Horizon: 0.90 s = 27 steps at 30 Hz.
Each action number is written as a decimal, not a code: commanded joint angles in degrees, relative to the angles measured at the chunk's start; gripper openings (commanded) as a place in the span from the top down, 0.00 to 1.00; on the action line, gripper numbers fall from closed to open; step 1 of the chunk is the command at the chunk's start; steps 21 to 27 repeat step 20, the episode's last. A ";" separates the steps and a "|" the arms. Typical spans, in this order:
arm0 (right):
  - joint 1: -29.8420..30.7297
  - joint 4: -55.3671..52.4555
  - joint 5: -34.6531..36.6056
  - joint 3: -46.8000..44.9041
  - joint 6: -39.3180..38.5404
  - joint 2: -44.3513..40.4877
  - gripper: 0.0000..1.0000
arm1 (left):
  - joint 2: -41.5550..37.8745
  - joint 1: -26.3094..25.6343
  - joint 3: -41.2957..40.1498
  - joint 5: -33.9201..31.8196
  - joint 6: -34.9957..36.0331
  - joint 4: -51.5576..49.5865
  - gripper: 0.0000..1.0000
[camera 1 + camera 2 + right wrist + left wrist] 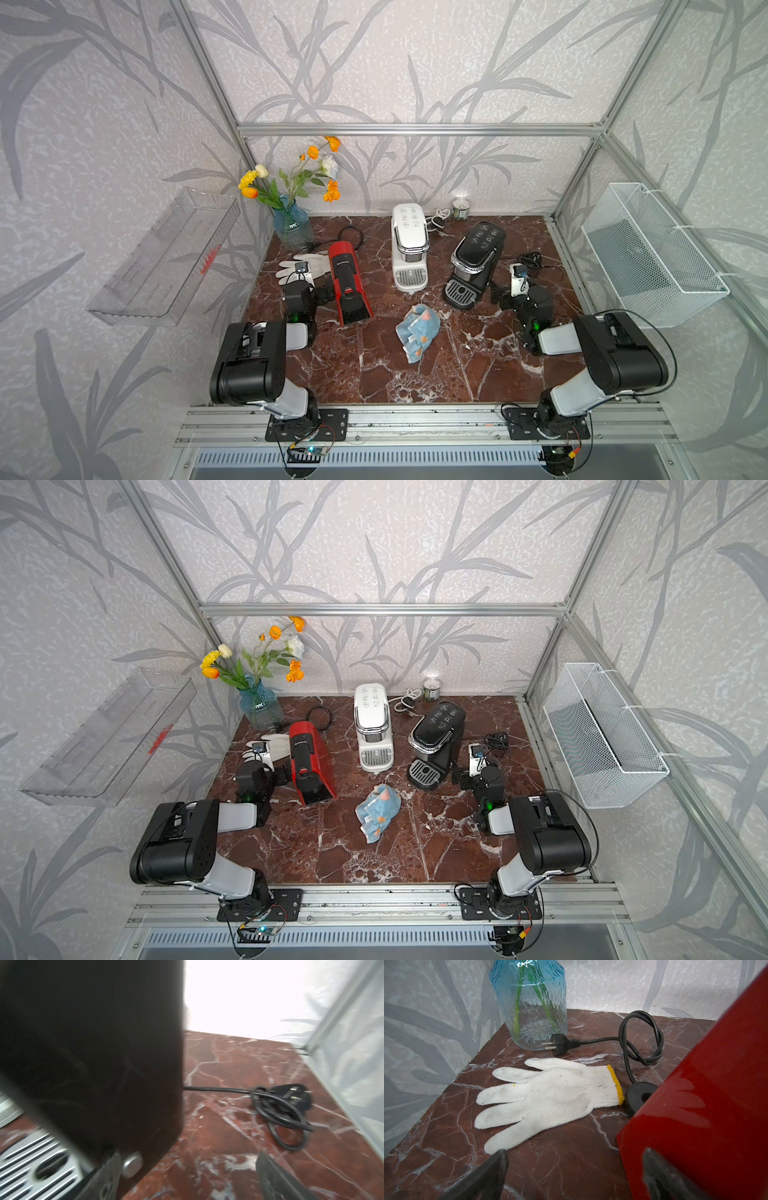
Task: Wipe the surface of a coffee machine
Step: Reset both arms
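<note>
Bending left arm [249, 365] and right arm [615, 357] low. Holding left jaws wide apart just beside the red coffee machine [348, 286], right jaws wide apart by the black coffee machine [476, 257]. Leaving the cloth [417, 332] lying on open table [374, 374] between.

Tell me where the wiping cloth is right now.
In both top views the blue patterned cloth lies crumpled mid-table, just in front of the white coffee machine and black coffee machine.

A blue glass vase [292, 226] of orange, yellow and white flowers [309, 166] stands in the far left corner of the marble tabletop [415, 374], with a white knitted glove [550, 1095] lying flat near it. A small tin [461, 208] sits by the back wall. A white wire basket [652, 257] hangs on the right wall, and a clear plastic shelf [166, 257] on the left.
</note>
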 commanded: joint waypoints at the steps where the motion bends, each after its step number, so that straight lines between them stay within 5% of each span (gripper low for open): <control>1: -0.07 2.28 1.03 -0.44 0.71 0.19 0.01 | -0.15 -0.94 1.05 1.70 -0.79 -0.11 0.00; 3: -0.07 -2.93 -4.71 2.21 -1.72 -0.21 0.01 | -0.14 -0.97 1.26 2.32 -0.46 -0.59 0.00; 7: -0.16 -1.86 4.75 1.76 2.01 -0.13 0.01 | -0.19 -1.00 1.38 2.19 -0.42 -0.56 0.00; 27: -0.15 -1.72 4.31 1.78 1.71 -0.08 0.01 | -0.14 -1.45 1.58 0.76 -0.55 -0.94 0.00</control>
